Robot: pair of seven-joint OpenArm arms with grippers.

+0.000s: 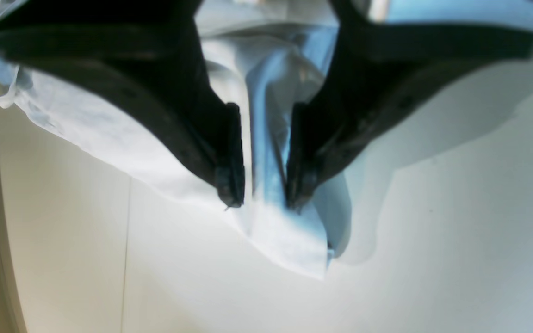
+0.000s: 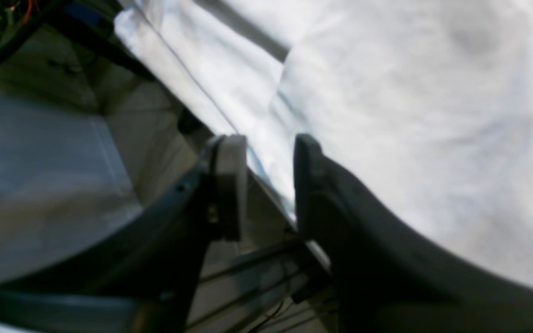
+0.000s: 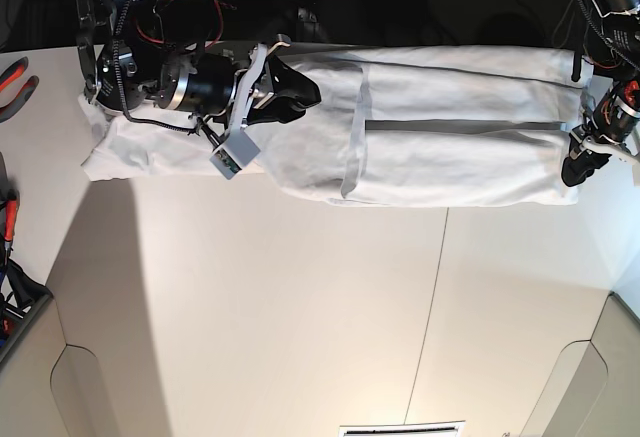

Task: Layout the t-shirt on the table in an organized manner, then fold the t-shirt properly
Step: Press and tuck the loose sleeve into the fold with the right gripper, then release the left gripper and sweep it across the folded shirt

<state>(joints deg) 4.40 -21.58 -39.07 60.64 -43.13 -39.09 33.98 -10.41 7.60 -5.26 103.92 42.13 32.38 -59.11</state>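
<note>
between the left gripper (image 1: 264, 199) fingertips hangs the t-shirt (image 1: 289, 240).

white t-shirt (image 3: 440, 127) stretched flat, table (image 3: 300, 307) far edge

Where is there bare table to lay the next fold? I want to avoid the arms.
Free: the broad stretch of table below the t-shirt, on both sides of the dark seam. Crowded: the far edge, where the right gripper and left gripper work the cloth.
</note>
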